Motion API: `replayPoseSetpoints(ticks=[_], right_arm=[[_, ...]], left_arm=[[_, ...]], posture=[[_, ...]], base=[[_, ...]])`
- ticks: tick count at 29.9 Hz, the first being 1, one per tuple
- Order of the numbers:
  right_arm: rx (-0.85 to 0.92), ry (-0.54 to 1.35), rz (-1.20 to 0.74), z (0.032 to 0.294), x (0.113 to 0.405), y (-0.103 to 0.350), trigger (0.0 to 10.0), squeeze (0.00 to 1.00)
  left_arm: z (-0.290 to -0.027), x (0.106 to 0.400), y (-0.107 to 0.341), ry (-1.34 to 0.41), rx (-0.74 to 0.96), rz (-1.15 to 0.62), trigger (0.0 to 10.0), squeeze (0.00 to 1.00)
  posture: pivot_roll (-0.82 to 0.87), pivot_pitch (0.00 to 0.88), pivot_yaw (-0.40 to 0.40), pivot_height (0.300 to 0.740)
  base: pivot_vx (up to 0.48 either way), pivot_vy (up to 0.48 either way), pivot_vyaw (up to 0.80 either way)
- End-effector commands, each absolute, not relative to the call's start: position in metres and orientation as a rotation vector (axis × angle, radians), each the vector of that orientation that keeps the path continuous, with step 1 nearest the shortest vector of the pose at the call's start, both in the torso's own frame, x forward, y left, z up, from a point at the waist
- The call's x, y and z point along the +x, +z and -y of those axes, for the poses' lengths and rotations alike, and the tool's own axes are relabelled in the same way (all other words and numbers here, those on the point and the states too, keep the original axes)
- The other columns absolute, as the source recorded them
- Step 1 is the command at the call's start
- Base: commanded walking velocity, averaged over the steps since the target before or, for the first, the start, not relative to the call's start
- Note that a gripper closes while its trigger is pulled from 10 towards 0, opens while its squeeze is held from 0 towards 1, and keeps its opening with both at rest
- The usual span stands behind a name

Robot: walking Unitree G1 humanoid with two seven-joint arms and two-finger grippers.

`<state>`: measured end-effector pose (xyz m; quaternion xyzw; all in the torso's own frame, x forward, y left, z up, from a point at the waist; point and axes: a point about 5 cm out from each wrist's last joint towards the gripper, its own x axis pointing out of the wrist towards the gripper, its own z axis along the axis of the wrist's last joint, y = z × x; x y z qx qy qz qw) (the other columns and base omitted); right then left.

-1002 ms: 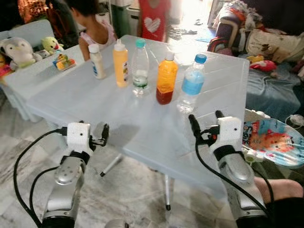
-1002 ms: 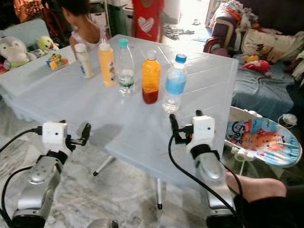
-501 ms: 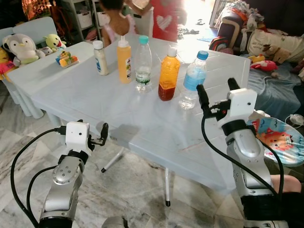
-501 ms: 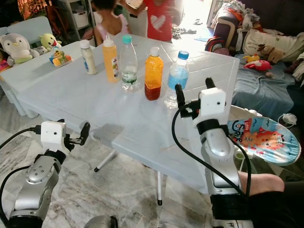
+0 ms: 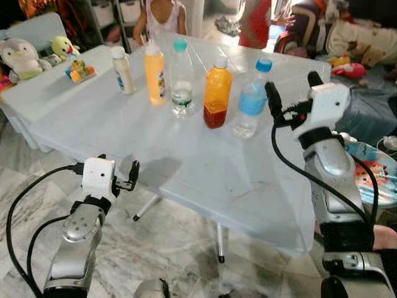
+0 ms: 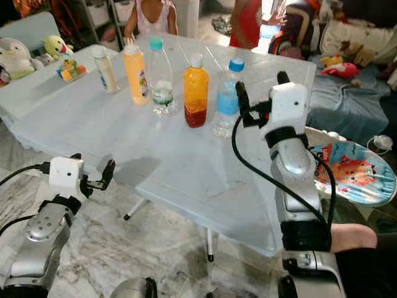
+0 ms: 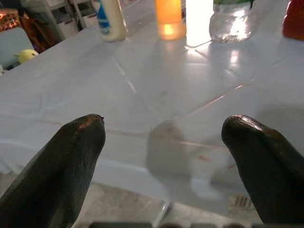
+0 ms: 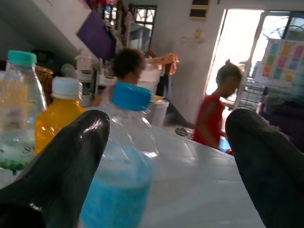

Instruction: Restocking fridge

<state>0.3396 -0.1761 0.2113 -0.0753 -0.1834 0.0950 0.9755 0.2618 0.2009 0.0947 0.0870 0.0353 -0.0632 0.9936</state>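
Five bottles stand in a row on the pale blue table: a white one, a yellow one, a clear one with a teal cap, an orange juice bottle and a blue-capped water bottle. My right gripper is raised over the table, open, just right of the water bottle and level with its cap. In the right wrist view that water bottle sits near one finger. My left gripper is open and low, in front of the table's near edge.
Two people stand behind the table's far edge. Plush toys lie on a second table at the back left. A colourful baby seat and a cluttered sofa are to the right. Table legs stand on marble floor.
My right arm has risen and reached forward, bringing its open gripper up beside the blue-capped water bottle. The left arm has stayed put. The camera has shifted slightly.
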Motion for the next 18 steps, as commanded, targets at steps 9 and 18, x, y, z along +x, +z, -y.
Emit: replayPoseSetpoints(ticks=[9, 18], right_arm=[[-0.15, 0.305, 0.399, 0.152, 0.359, 0.228, 10.0, 0.0], [-0.142, 0.263, 0.408, 0.158, 0.367, 0.237, 10.0, 0.0]], left_arm=[[-0.205, 0.251, 0.098, -0.144, 0.205, -0.088, 10.0, 0.0], [-0.207, 0.248, 0.1, -0.144, 0.217, -0.097, 10.0, 0.0]], posture=[[0.11, 0.126, 0.029, 0.74], [0.13, 0.136, 0.035, 0.74]], base=[[0.0, 0.0, 0.0], [0.0, 0.0, 0.0]])
